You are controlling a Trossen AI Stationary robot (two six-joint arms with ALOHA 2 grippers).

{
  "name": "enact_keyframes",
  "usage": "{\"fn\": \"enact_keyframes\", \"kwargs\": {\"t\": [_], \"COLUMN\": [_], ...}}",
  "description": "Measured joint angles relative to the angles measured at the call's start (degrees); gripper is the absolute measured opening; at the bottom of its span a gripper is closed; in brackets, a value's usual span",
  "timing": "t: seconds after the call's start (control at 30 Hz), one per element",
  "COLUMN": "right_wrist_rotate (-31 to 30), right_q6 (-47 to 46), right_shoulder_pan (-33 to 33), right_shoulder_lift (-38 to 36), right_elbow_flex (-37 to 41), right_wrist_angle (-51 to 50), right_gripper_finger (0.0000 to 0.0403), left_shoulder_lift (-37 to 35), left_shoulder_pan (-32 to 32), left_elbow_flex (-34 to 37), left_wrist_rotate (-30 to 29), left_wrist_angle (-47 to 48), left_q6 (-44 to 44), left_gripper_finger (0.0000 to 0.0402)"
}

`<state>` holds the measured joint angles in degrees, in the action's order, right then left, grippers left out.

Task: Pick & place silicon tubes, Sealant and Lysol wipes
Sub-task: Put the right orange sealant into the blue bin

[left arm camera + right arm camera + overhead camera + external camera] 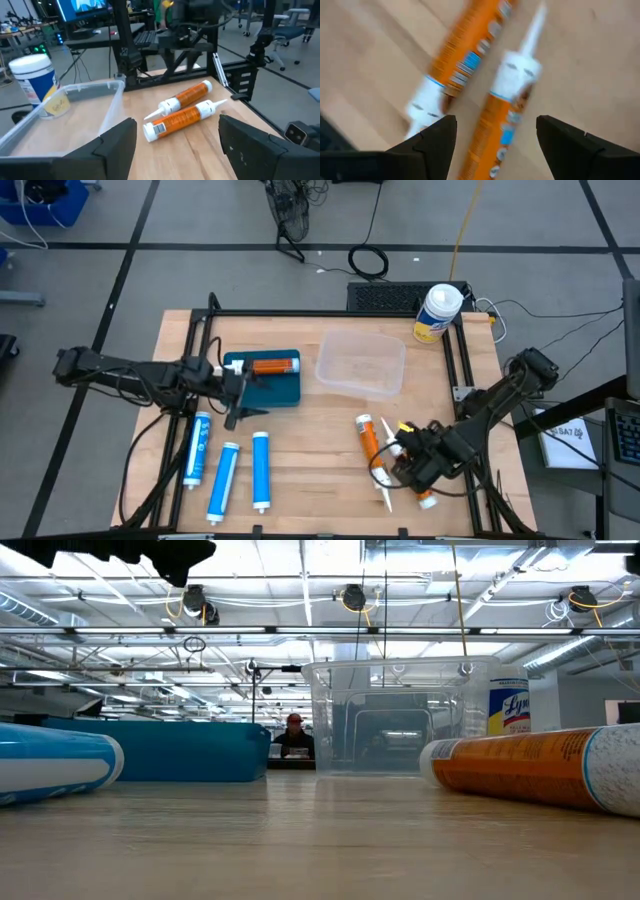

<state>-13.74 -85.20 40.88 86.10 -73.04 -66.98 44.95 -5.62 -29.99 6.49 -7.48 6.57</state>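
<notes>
From above: my right gripper (408, 463) hangs over two orange sealant tubes (369, 442) at the table's near right. My wrist camera shows what that view hides: fingers parted, nothing between them, both tubes lying below the gap. Left gripper (240, 392) sits by the blue tray (283, 388), likewise spread and empty. Lysol wipes (436, 313) stand at the far right corner, behind the clear bin (361, 364).

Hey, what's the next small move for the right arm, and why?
Probably lower the right gripper onto the orange sealant tube lying between its open fingers: it hovers above two orange tubes on the table, holding nothing.
</notes>
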Motion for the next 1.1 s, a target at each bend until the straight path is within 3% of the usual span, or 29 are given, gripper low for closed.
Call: {"fn": "enact_keyframes", "kwargs": {"t": [0.43, 0.87, 1.1], "right_wrist_rotate": [15.1, 13.5, 13.8], "right_q6": [-11.5, -11.8, -11.8], "right_shoulder_pan": [0.7, 2.1, 2.0], "right_shoulder_lift": [0.0, 0.1, 4.0], "right_elbow_flex": [13.4, 17.2, 19.4], "right_wrist_angle": [8.8, 19.0, 23.8], "right_gripper_finger": [0.0254, 0.0254, 0.0254], "left_shoulder_lift": [0.0, 0.0, 0.0], "left_shoulder_pan": [-0.4, -0.4, -0.4], "left_elbow_flex": [0.8, 0.8, 0.8], "left_wrist_rotate": [0.0, 0.0, 0.0], "left_wrist_angle": [-0.1, -0.1, -0.1], "left_q6": [-0.8, -0.9, -0.9], "left_gripper_finger": [0.0283, 0.0280, 0.0277]}}
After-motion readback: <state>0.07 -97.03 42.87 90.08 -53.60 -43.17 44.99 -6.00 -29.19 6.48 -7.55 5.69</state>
